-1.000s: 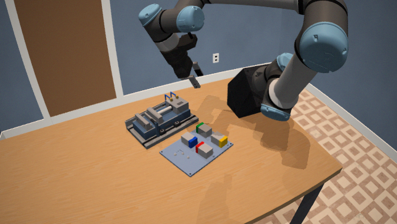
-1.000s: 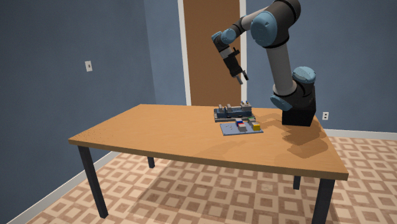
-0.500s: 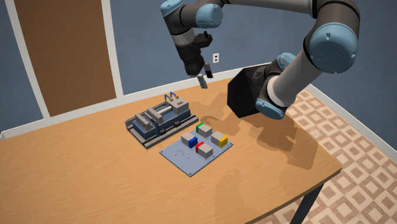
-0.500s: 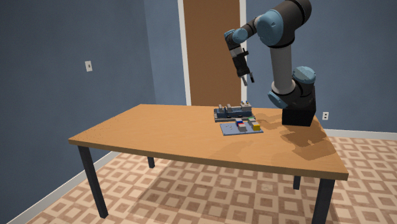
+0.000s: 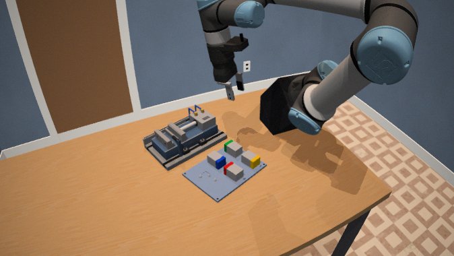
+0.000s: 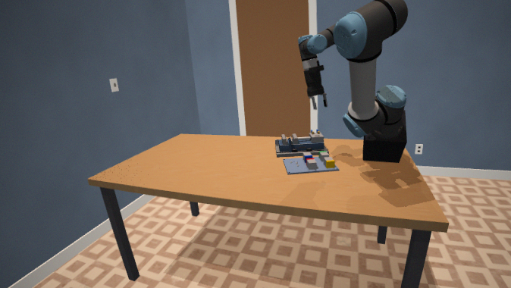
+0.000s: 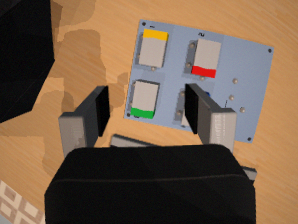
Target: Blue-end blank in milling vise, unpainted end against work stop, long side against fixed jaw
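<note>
The gripper point(image 5: 234, 90) hangs high above the worktop point(image 5: 101, 202), its fingers spread as wide as they go and nothing between them. It points almost straight down, over the vise point(image 5: 184, 135) and the plate point(image 5: 215, 188).

The blue-ended blank point(image 5: 216, 159) lies well below the gripper and nearer the camera in the top view, on the plate's side closest to the vise. In the wrist view one finger point(image 7: 212, 117) covers most of it, so only a sliver shows there; that suggests the blank sits close to under that finger rather than centred in the gap.

The blank's long axis runs roughly parallel to the vise's length, with the painted end pointing toward the plate's near-right side. To grasp it across its short sides, the gripper probably needs to shift sideways until the blank sits midway between the fingers, then come straight down.

The green-ended blank point(image 5: 233, 147) and the red-ended blank point(image 5: 234, 170) stand just beside it, so the fingers will have little room. The yellow-ended blank point(image 5: 251, 159) is farther off.
</note>
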Action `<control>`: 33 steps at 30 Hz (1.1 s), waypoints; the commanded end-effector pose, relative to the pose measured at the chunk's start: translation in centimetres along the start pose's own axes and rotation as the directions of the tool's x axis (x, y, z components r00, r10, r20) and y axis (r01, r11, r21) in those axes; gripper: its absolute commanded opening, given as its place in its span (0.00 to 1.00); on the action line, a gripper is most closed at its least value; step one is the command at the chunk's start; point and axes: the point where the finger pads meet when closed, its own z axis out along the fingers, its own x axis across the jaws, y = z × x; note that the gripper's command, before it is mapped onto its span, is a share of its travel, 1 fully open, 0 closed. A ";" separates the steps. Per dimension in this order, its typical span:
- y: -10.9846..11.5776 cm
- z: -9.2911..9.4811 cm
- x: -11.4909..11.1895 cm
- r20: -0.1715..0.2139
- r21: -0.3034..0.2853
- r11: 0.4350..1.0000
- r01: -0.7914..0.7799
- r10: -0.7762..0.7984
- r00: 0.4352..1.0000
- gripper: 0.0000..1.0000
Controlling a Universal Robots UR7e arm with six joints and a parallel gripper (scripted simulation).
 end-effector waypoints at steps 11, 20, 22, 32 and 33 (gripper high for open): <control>0.3 -0.3 0.4 -0.129 -0.048 0.987 -0.152 0.145 0.981 1.00; 0.3 -0.3 0.5 -0.159 -0.055 0.981 -0.187 0.176 0.971 1.00; 0.3 -0.3 0.5 -0.159 -0.055 0.981 -0.187 0.176 0.971 1.00; 0.5 -0.5 0.7 -0.164 -0.056 0.980 -0.193 0.181 0.970 1.00; 0.5 -0.5 0.7 -0.164 -0.056 0.980 -0.193 0.181 0.970 1.00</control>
